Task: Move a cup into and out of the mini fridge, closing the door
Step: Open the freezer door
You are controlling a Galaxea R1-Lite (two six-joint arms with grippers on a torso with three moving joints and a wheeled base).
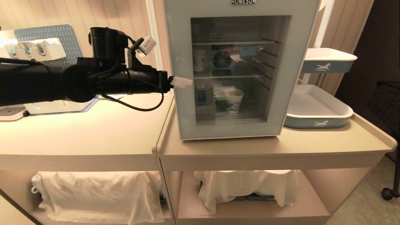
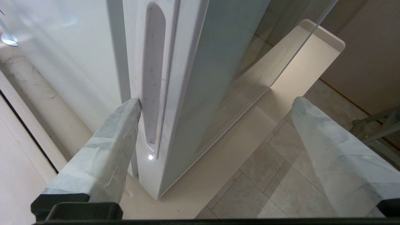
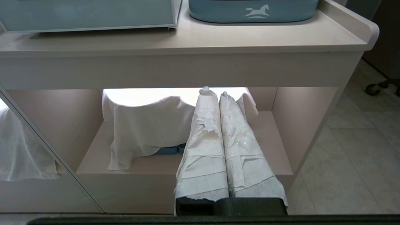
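A: Where is the cup [image 1: 235, 100] standing?

B: It is standing inside the fridge [image 1: 240, 67], on the bottom, behind the glass. The door [image 1: 187, 106] is sitting shut.

A: And the left gripper [image 1: 180, 82]?

B: It is reaching the door's left edge with its jaws spread wide, holding nothing. One finger [image 2: 106, 153] is touching the edge beside the handle groove [image 2: 153, 78].

A: The right gripper [image 3: 215, 93]?

B: It is hanging low before the counter [image 3: 187, 40], with the fingers pressed together, empty.

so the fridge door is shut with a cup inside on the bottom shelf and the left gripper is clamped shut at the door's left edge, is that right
Not quite. The left gripper is open: in the left wrist view its jaws stand wide apart, one fingertip at the recessed edge of the door. The rest holds: the mini fridge is shut, the cup on its bottom shelf.
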